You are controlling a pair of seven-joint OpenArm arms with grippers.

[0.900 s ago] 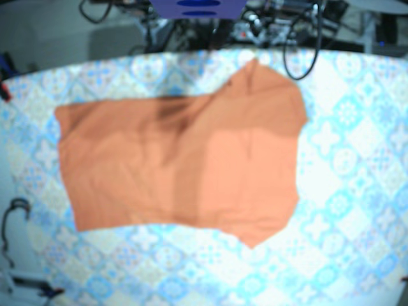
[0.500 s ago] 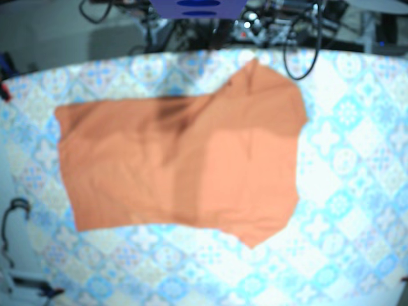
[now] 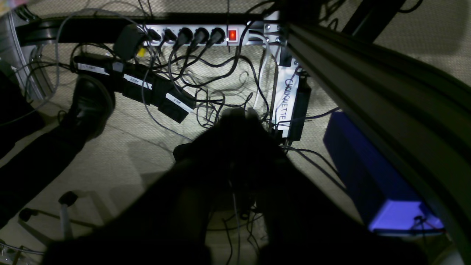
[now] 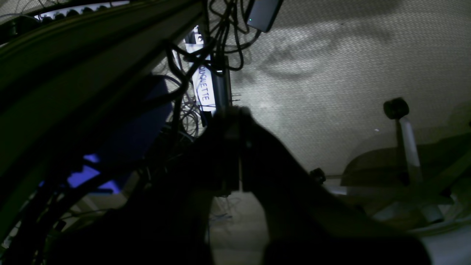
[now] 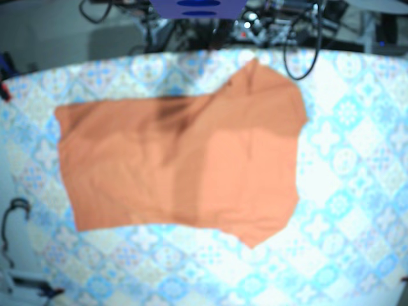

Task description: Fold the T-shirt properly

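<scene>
Your T-shirt lies spread out on the table, on a cloth with a blue tile pattern. The shirt is orange and lies sideways in the base view. Its straight edge is at the left of the view. Two pointed corners stand out at the right part, one toward the far edge of the table and one toward the near edge. The left half looks darker than the right half, and a paler rectangle shows a little right of the middle. The picture is blurred, so I cannot tell whether this is a folded layer or only shadow.

Both wrist cameras look down at the floor.

In the left wrist view the left tool is a dark silhouette. Its fingers come together at the tips, so it is narrow and it holds nothing. Behind it you see a power strip with a red switch lit, many black cables and a white label that reads CHOUQUETTE. A black shoe is at the left. A blue box is at the right, under a metal frame beam.

In the right wrist view the right tool is also dark. Its two fingers are pressed together with only a thin seam between them, and nothing is in the grip. The white label appears just beyond its tips.
</scene>
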